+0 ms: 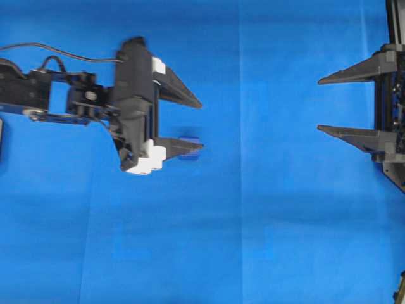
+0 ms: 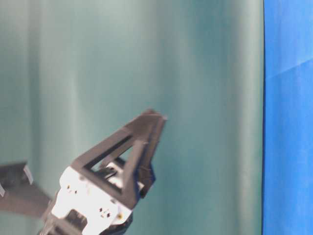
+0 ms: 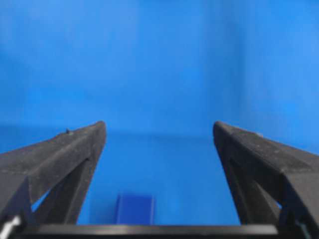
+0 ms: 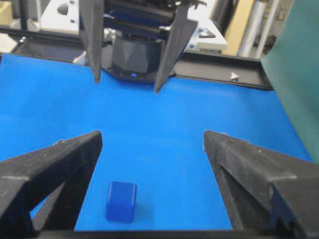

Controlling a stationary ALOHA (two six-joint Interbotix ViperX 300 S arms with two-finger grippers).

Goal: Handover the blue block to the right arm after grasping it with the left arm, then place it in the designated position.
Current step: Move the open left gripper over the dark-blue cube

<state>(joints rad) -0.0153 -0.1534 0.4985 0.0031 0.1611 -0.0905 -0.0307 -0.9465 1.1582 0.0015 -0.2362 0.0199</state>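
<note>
Left pincer (image 1: pixel 202 125) spread wide, empty, hovering above blue block (image 1: pixel 188 148) resting on blue bench cloth (image 1: pixel 266 240) under one fingertip. Needs recentring over block, then straight descent before clenching. Right pincer (image 1: pixel 318 105) released, well apart.

Block on the cloth, between two facing grippers

Seen from overhead, the blue block (image 1: pixel 188 148) sat on the cloth (image 1: pixel 266 240) left of centre, partly under the tip of the left gripper (image 1: pixel 201 125)'s nearer finger. That gripper reached in from the left edge; the right gripper (image 1: pixel 319 105) pointed back at it from the right edge, well apart from the block.
</note>
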